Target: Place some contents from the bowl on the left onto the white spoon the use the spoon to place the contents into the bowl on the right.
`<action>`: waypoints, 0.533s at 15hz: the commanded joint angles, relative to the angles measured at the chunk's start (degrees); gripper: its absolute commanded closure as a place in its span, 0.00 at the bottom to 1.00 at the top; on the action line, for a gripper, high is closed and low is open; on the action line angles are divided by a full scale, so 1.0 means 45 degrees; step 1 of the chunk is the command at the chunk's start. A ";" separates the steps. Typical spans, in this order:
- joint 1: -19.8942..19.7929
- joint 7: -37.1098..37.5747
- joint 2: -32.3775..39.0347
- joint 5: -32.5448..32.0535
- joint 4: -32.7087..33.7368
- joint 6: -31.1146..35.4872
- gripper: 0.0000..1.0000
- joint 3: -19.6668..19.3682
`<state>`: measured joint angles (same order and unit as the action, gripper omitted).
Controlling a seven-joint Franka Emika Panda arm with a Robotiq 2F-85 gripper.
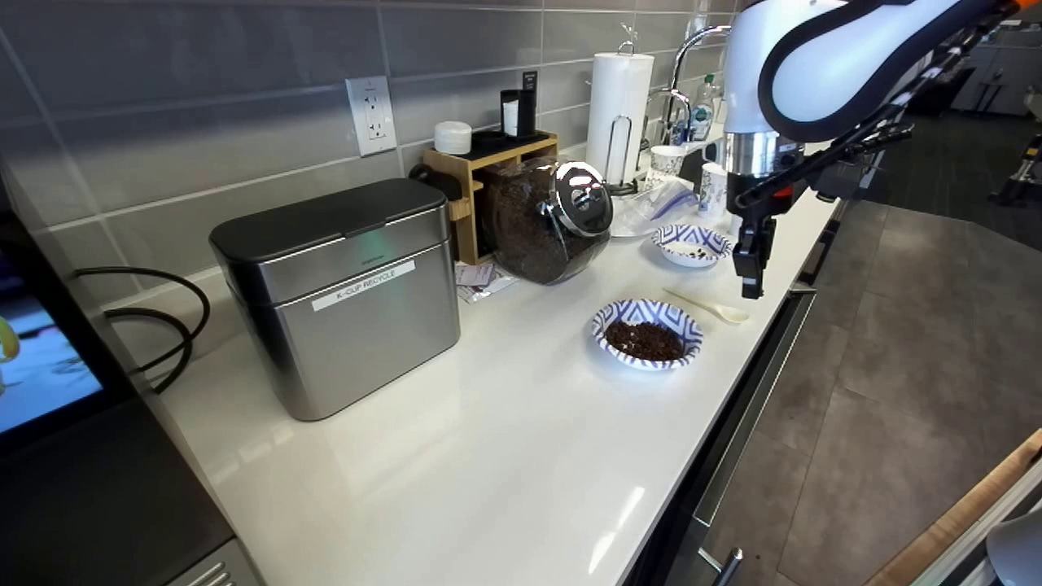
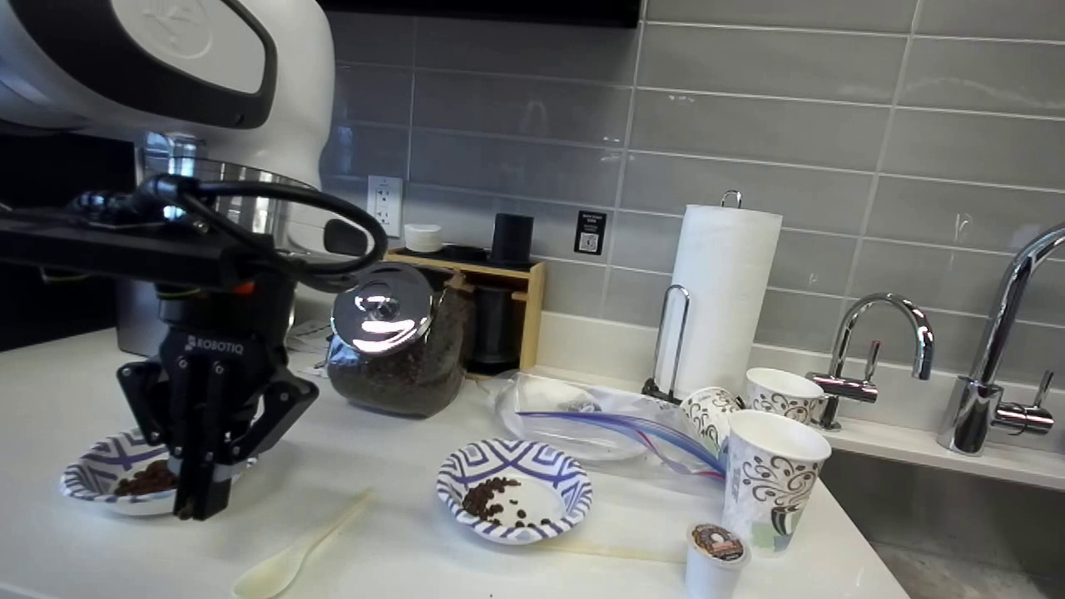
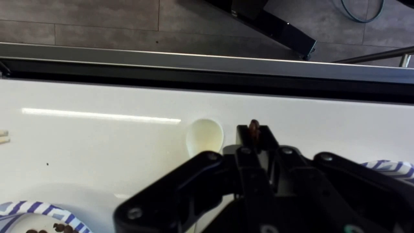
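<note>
In an exterior view, with twelve at the top, the arm [image 1: 847, 73] reaches in from between one and two o'clock and its gripper [image 1: 753, 291] points down over the counter [image 1: 488, 464], near the head of the spoon [image 1: 707, 306]. From the fuller bowl [image 1: 647, 310], which holds a heap of dark beans [image 1: 647, 340], the spoon lies at two o'clock, the sparser bowl [image 1: 692, 233] at one, a glass jar [image 1: 521, 224] between ten and eleven, and a metal bin [image 1: 383, 334] at nine. In an exterior view, the gripper hangs in front of the fuller bowl, its fingers [image 2: 218, 491] pressed nearly together, something brown at the tip. From there the spoon lies flat at four o'clock and the sparser bowl stands at three, its few beans mostly on its own nine-o'clock side. In the wrist view, the fingers pinch at least one of the beans between their tips, closed but for its thickness. The spoon's head shows just beside them at nine o'clock, the rest hidden behind the gripper; the sparser bowl is at eight, and the fuller bowl's rim between three and four.
</note>
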<state>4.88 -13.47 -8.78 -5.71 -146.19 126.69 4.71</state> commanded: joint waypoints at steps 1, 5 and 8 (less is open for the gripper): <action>-0.0232 0.0692 -0.0193 -0.0489 -0.0479 0.0167 0.97 -0.0175; -0.0486 0.1029 -0.0096 -0.0756 -0.0730 0.0981 0.97 -0.0370; -0.0554 0.1097 0.0046 -0.0906 -0.0842 0.1637 0.97 -0.0439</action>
<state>2.71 -10.21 -8.71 -7.93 -148.35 130.69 2.90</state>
